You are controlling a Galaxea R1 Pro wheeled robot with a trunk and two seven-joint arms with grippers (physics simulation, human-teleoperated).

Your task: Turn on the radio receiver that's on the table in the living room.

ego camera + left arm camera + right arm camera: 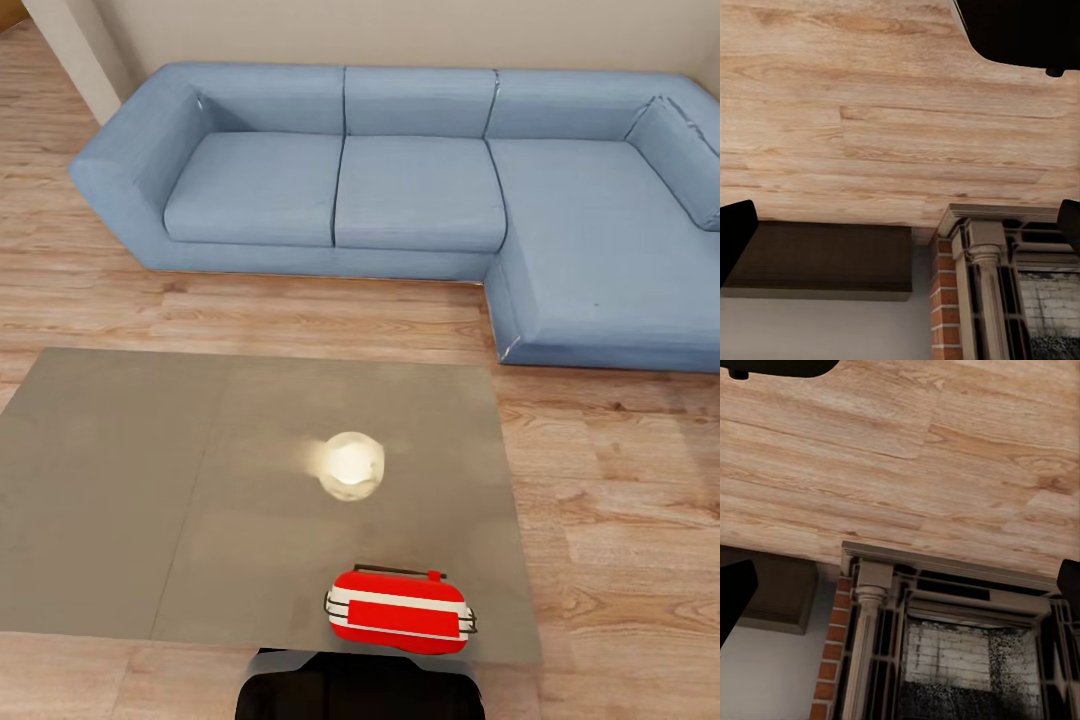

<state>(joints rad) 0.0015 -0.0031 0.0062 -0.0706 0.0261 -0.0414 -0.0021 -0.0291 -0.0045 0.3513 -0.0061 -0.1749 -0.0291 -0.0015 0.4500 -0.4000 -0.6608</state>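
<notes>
radio receiver (400,610), bright red with white stripes, sits near the front edge of the table (120,480) in the living room, directly ahead of the robot's dark trunk at the foot of the head view. a thin wire handle arches over its top and a small red knob stands at the upper right corner. the glossy grey tabletop mirrors a pale lamp glare (352,466) just beyond it, and the blue sofa (420,190) wraps the far side over the light wood plank floor (620,480).

judged by looks, the radio is a light, rigid, smooth-shelled thing that could skid on the slick top if pushed sideways; a downward press on its switch, or a steadying grip across the narrow body or by the wire handle, seems safest.

both arms appear parked away from the table. the left gripper (900,225) and the right gripper (900,585) each show dark fingertips (733,236) at opposite edges of their wrist views, spread wide with nothing between them, looking toward floor planks and a brick fireplace surround (945,637). neither touches anything.
</notes>
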